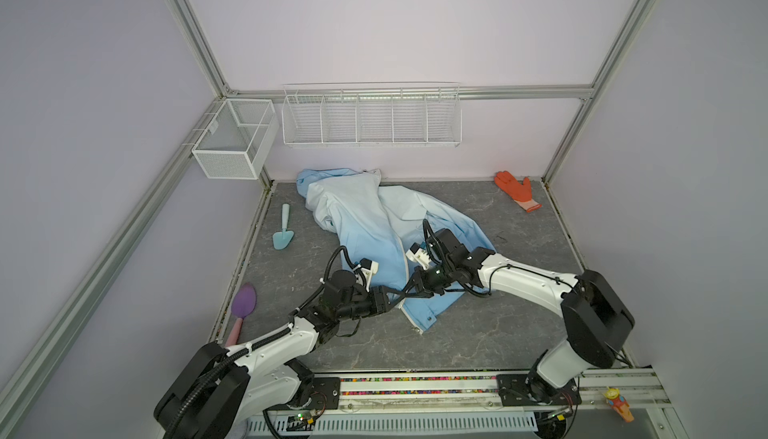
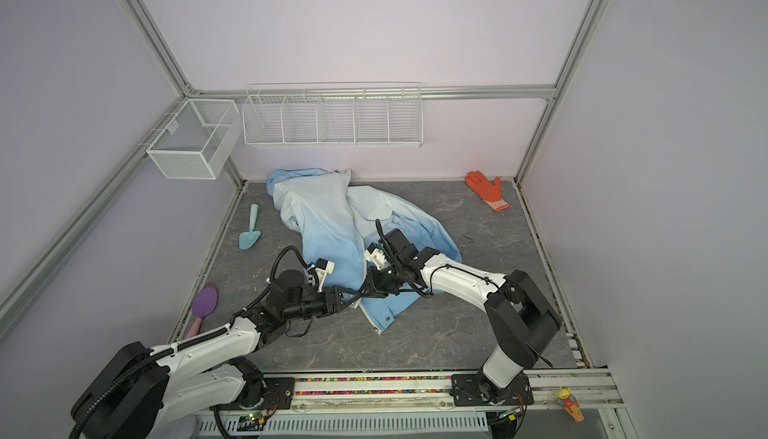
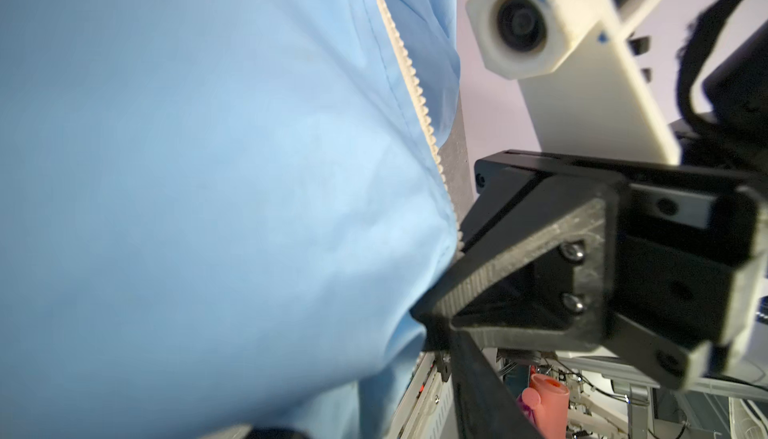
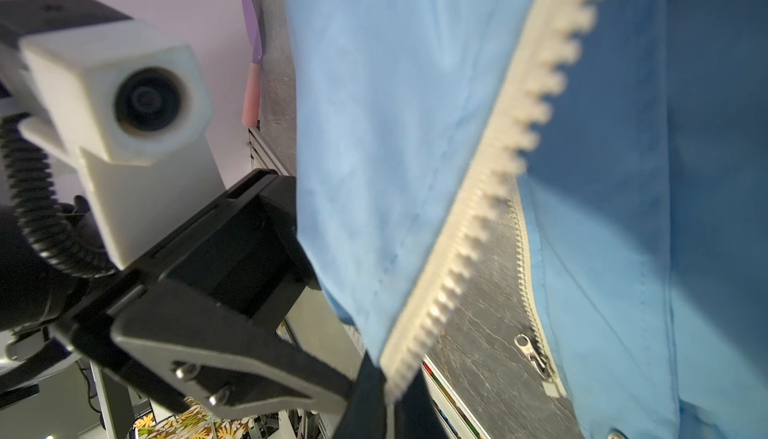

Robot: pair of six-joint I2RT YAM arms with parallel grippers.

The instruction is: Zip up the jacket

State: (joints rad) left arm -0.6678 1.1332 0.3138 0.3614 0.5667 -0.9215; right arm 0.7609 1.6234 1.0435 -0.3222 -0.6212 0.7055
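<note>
Right gripper [image 1: 411, 290] clenched on the toothed edge [image 4: 498, 158] of the jacket [image 1: 374, 225], lifted at the jacket's near hem. Left gripper [image 1: 392, 299] tip to tip with it on the same edge; still closing, not gripping yet. Nothing zipped yet, by the look: halves apart, slider [image 4: 534, 353] low on the jacket's flat half. Left to do: mating the ends, then the whole pull. Cloth bunched at the jacket's far end, a likely snag. Teal trowel [image 1: 283, 233] and purple spade [image 1: 243, 308] left of the jacket, orange glove [image 1: 515, 191] far right, all clear.
</note>
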